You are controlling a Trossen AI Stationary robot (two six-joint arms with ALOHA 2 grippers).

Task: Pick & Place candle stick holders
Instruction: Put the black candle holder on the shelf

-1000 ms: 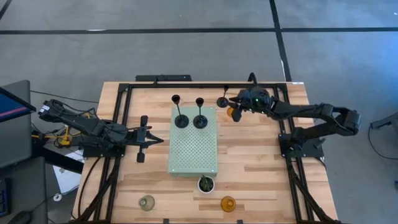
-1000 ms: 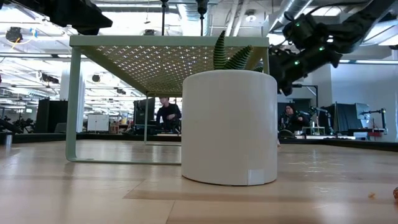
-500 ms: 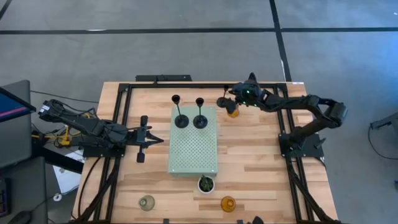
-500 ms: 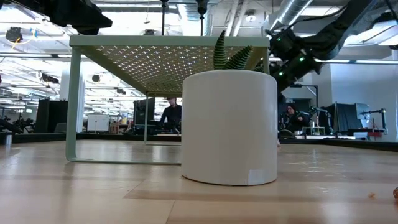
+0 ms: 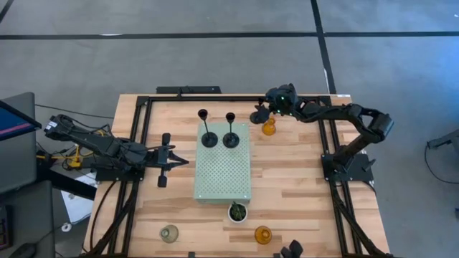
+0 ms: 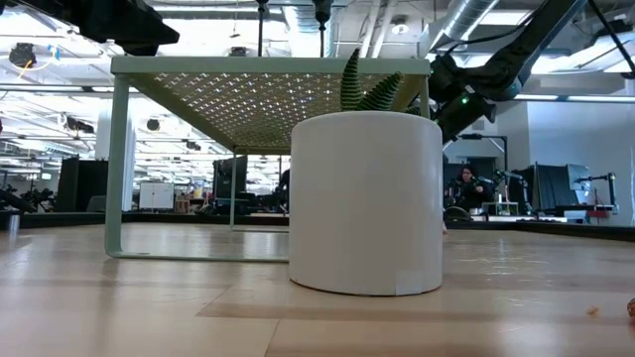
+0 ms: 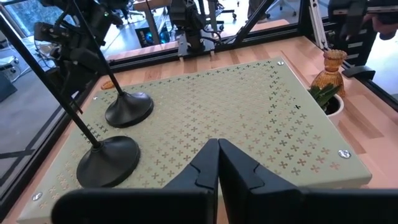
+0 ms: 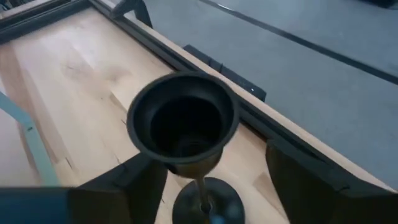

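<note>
R gripper [image 5: 267, 113] sits at the far edge of the desk [image 5: 301, 193], jaws spread wide either side of the 3rd black holder [image 8: 183, 127], not closed on it yet. That holder stands upright on the desk, just beside the amber holder [image 5: 269, 128]. L gripper [image 7: 217, 163] waits w/ jaws shut, high at the near edge of the pale green board [image 5: 224, 168], where 2 black holders [image 5: 208, 137] already stand.

Risk, as I judge it: thin stem, heavy cup, so a jaw clipping the cup rim on closing could tip it, prob. into the amber one next to it. Gripping at cup height vs stem may also let it swing.

Vs 1 s ago: R arm has reached further toward the far edge, jaws now wider; L arm unchanged. Amber holder now uncovered in high view.
</note>
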